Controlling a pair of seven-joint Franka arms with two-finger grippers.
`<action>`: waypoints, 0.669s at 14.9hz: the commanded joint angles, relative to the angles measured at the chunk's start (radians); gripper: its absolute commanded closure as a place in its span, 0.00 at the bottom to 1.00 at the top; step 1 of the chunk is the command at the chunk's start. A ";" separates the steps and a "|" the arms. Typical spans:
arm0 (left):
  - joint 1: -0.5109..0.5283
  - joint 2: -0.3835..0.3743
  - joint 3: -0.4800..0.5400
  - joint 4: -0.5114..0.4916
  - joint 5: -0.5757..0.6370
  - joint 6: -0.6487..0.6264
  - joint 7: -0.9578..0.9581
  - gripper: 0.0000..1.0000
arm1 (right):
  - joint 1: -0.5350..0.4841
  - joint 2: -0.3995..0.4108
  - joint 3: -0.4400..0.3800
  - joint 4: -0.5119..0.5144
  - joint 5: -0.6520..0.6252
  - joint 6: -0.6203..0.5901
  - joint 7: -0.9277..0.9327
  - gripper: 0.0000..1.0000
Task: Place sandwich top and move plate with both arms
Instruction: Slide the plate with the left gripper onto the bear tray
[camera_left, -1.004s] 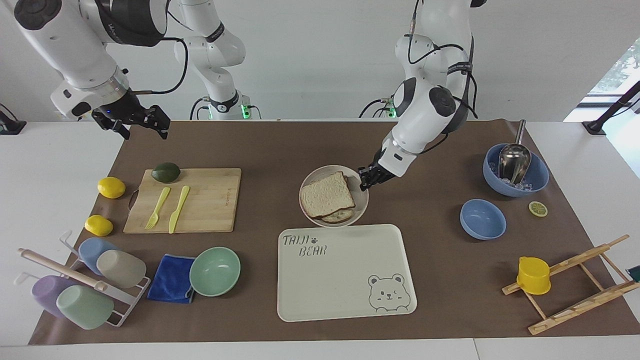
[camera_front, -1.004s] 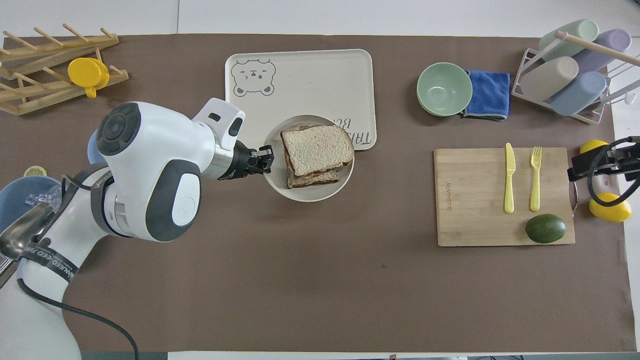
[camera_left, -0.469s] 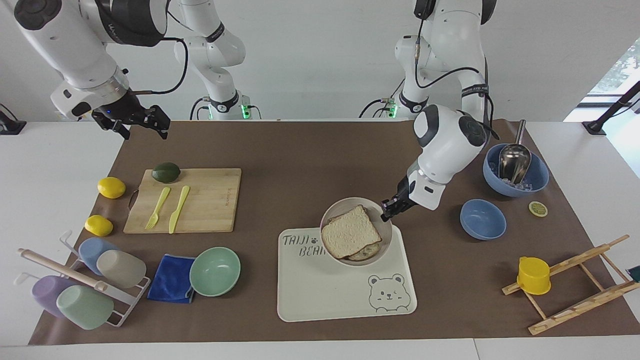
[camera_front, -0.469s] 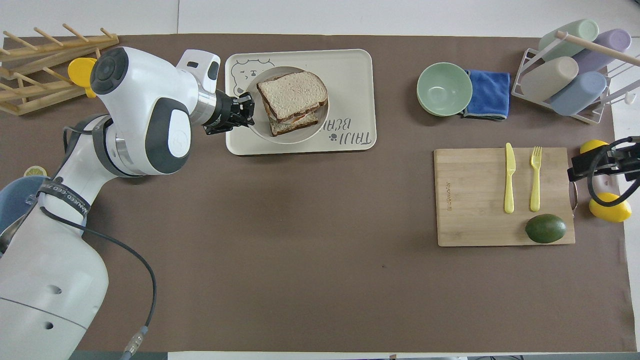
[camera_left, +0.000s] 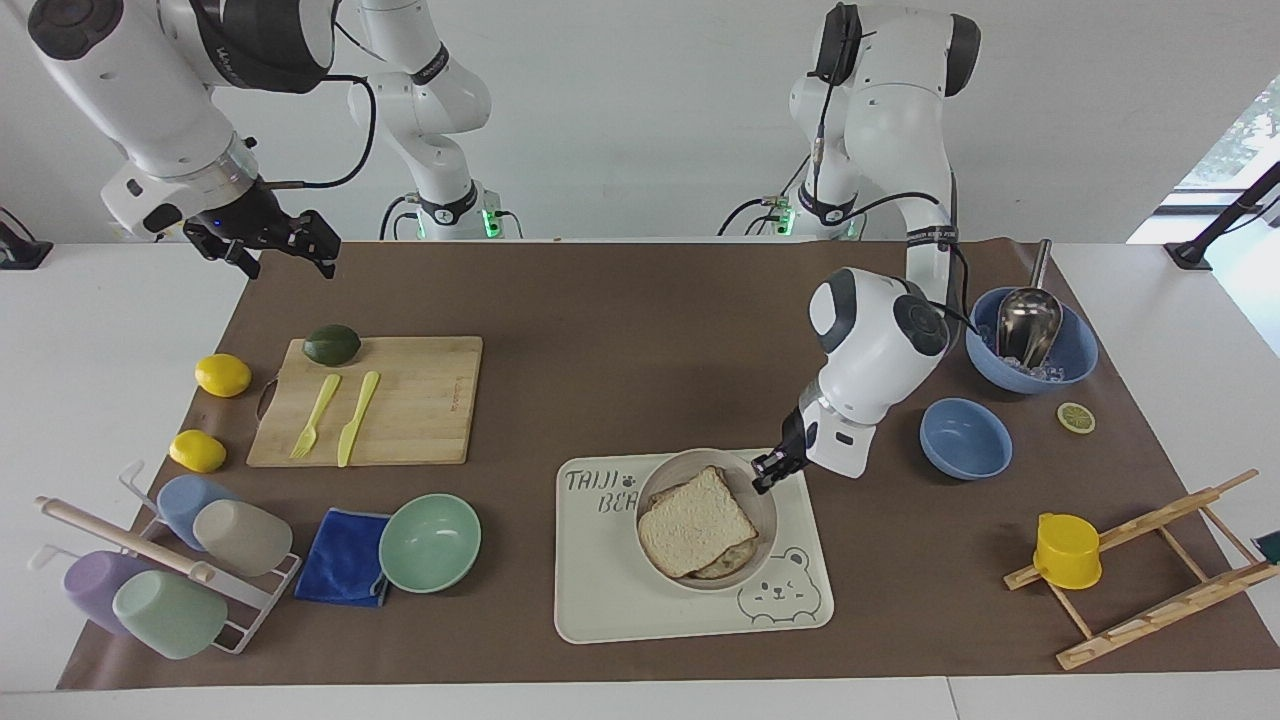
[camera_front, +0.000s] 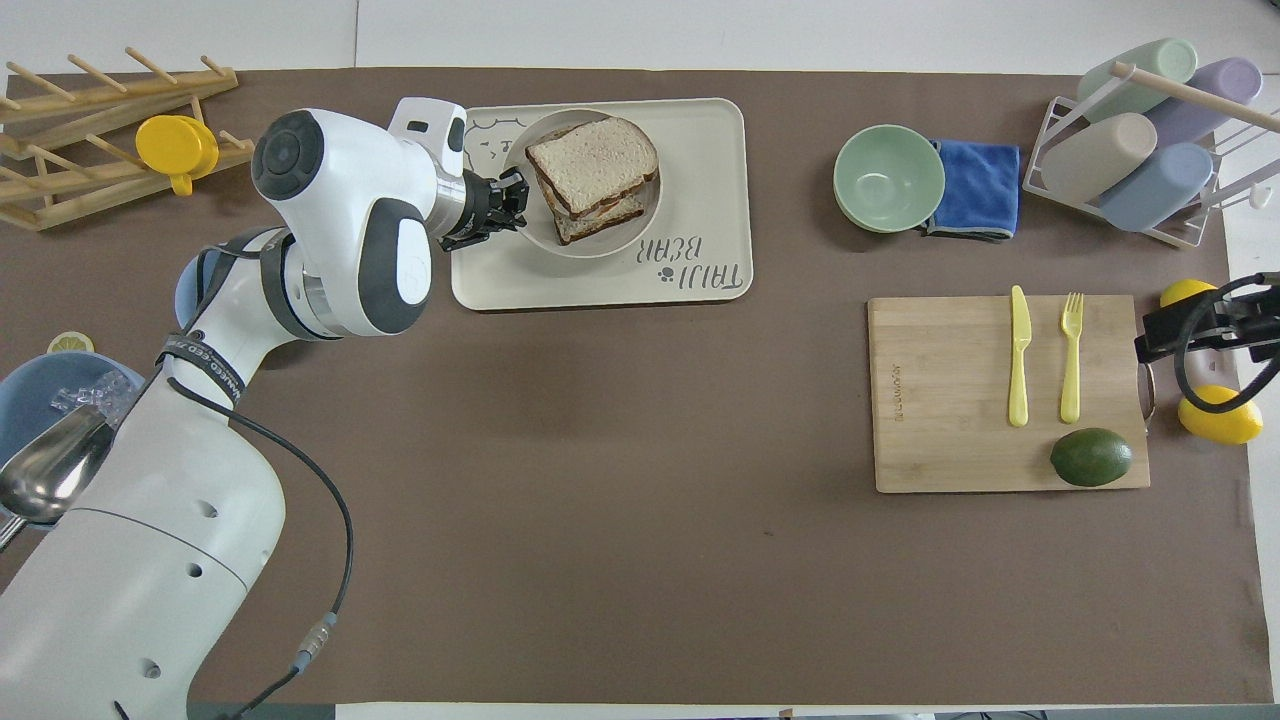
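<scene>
The sandwich top (camera_left: 697, 522) lies on the lower slice on the round off-white plate (camera_left: 690, 457). The plate is over the cream bear tray (camera_left: 620, 600), near the bear drawing; I cannot tell whether it rests on it. My left gripper (camera_left: 765, 472) is shut on the plate's rim at the left arm's end. In the overhead view the left gripper (camera_front: 510, 200) holds the plate (camera_front: 600, 250) with the sandwich top (camera_front: 592, 163) over the tray (camera_front: 700, 130). My right gripper (camera_left: 285, 255) is open and waits in the air by the table's corner at the right arm's end, and shows in the overhead view (camera_front: 1150, 340).
A mint bowl (camera_left: 430, 542) and blue cloth (camera_left: 342, 556) lie beside the tray. The cutting board (camera_left: 400, 400) bears a fork, knife and avocado. Two blue bowls (camera_left: 965, 437) and a wooden rack with a yellow cup (camera_left: 1067, 550) stand toward the left arm's end.
My left gripper has carried the plate with the sandwich from the mat, away from the robots, to over the tray. The right arm has not moved.
</scene>
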 joint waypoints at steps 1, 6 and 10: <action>-0.061 -0.035 0.010 -0.136 0.009 0.159 -0.031 1.00 | -0.011 -0.006 0.004 -0.002 0.025 0.005 -0.011 0.00; -0.047 -0.041 0.012 -0.129 0.012 0.142 -0.017 0.00 | -0.011 -0.006 0.004 -0.003 0.024 0.005 -0.011 0.00; 0.001 -0.097 0.017 -0.108 0.067 0.003 -0.014 0.00 | -0.011 -0.008 0.004 -0.002 0.024 0.005 -0.011 0.00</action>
